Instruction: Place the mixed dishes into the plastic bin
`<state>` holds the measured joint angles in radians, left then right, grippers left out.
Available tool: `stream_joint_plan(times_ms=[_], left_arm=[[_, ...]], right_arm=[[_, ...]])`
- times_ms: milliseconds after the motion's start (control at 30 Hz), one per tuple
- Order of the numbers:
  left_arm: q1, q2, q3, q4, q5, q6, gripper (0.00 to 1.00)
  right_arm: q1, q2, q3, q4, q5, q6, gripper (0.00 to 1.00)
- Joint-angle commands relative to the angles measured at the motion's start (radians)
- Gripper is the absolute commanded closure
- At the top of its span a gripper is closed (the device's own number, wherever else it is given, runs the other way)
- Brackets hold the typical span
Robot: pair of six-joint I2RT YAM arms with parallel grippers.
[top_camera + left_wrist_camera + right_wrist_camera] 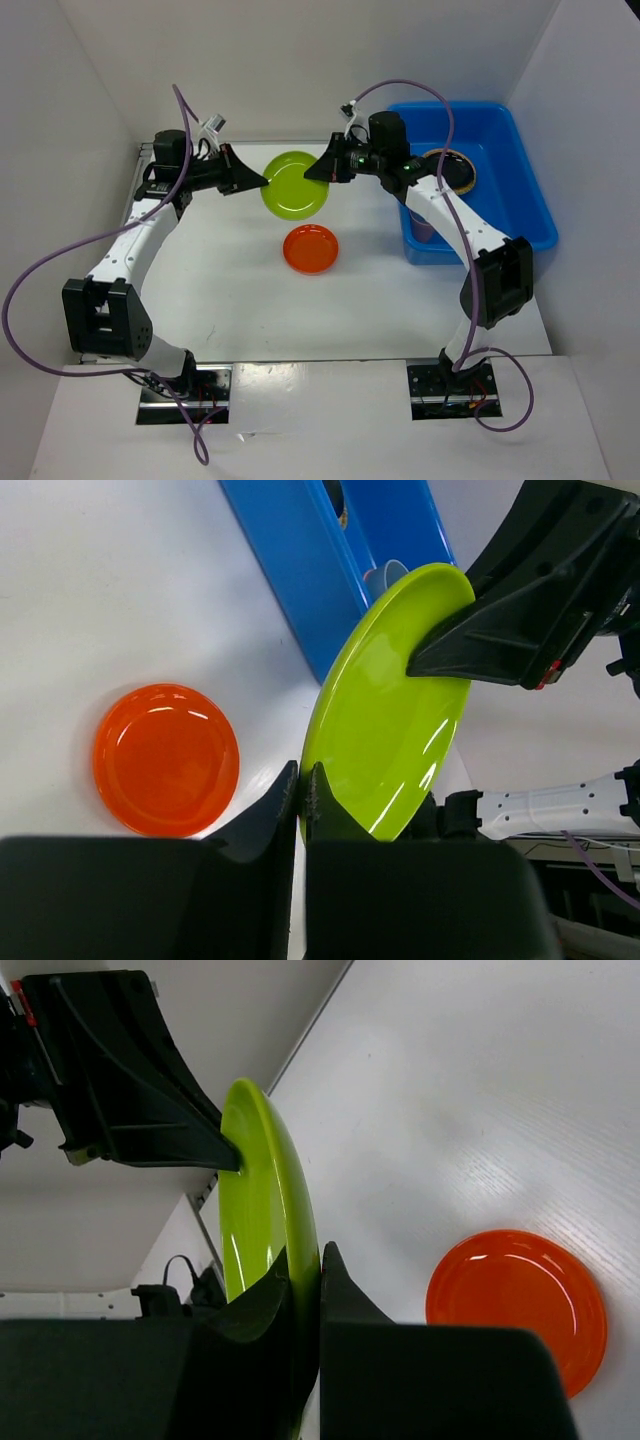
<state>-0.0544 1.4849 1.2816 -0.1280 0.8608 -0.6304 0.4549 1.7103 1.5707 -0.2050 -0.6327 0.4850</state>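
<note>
The lime green plate (295,184) hangs above the table, held between both grippers. My left gripper (262,183) is shut on its left rim, with the jaws nearly together on the thin edge in the left wrist view (302,780). My right gripper (314,172) is shut on the opposite rim (318,1260). The plate stands tilted on edge in both wrist views (385,710) (255,1190). The orange plate (310,248) lies flat on the table just in front. The blue plastic bin (530,190) stands at the right and holds a black plate on a tan one (450,170).
A cup (424,225) stands in the bin's near left corner. The bin's long wall (300,570) runs to the right of the lime plate. White walls enclose the table at the back and sides. The orange plate also shows in the wrist views (165,758) (515,1305).
</note>
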Motion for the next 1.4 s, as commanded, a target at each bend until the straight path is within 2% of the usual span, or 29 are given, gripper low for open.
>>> stream_joint_plan(times_ms=[0, 67, 100, 200, 300, 333, 367, 467, 667, 733, 933, 1167, 1367], left_arm=[[-0.008, -0.034, 0.053, 0.047, 0.006, -0.014, 0.91], [-0.009, -0.034, 0.053, 0.047, -0.003, -0.014, 0.73], [-0.009, -0.025, 0.064, 0.016, -0.003, 0.016, 0.50], [0.004, -0.050, 0.073, -0.022, -0.058, 0.057, 0.22], [0.033, -0.118, 0.033, -0.032, -0.178, 0.057, 0.10], [0.044, -0.136, -0.008, -0.019, -0.212, 0.057, 0.03], [0.054, -0.171, -0.039, 0.014, -0.264, 0.038, 0.01], [0.054, -0.198, -0.183, 0.121, -0.278, -0.040, 0.00], [0.015, -0.058, -0.271, 0.102, -0.244, -0.011, 0.01], [0.001, -0.005, -0.294, 0.102, -0.244, -0.002, 0.03], [-0.057, 0.086, -0.294, 0.102, -0.213, 0.055, 0.05], [-0.087, 0.150, -0.275, 0.050, -0.275, 0.116, 0.05], [-0.096, 0.192, -0.275, 0.065, -0.275, 0.117, 0.05]], right_arm=[[0.014, 0.011, 0.043, -0.020, -0.016, -0.043, 1.00], [0.014, -0.001, 0.043, -0.031, 0.046, -0.043, 1.00], [0.014, -0.001, 0.055, -0.059, 0.080, -0.043, 1.00], [-0.011, -0.041, 0.068, -0.077, 0.230, -0.027, 1.00], [-0.088, -0.089, 0.068, -0.047, 0.347, 0.025, 1.00], [-0.119, -0.116, 0.042, -0.030, 0.347, 0.039, 1.00], [-0.152, -0.132, 0.026, -0.008, 0.347, 0.059, 1.00], [-0.289, -0.199, -0.050, 0.100, 0.309, 0.147, 1.00], [-0.504, -0.311, -0.239, 0.285, 0.415, 0.283, 1.00], [-0.536, -0.321, -0.308, 0.332, 0.485, 0.308, 1.00], [-0.582, -0.258, -0.345, 0.360, 0.654, 0.351, 1.00], [-0.647, -0.141, -0.440, 0.498, 0.708, 0.506, 1.00], [-0.680, -0.025, -0.449, 0.555, 0.755, 0.567, 1.00]])
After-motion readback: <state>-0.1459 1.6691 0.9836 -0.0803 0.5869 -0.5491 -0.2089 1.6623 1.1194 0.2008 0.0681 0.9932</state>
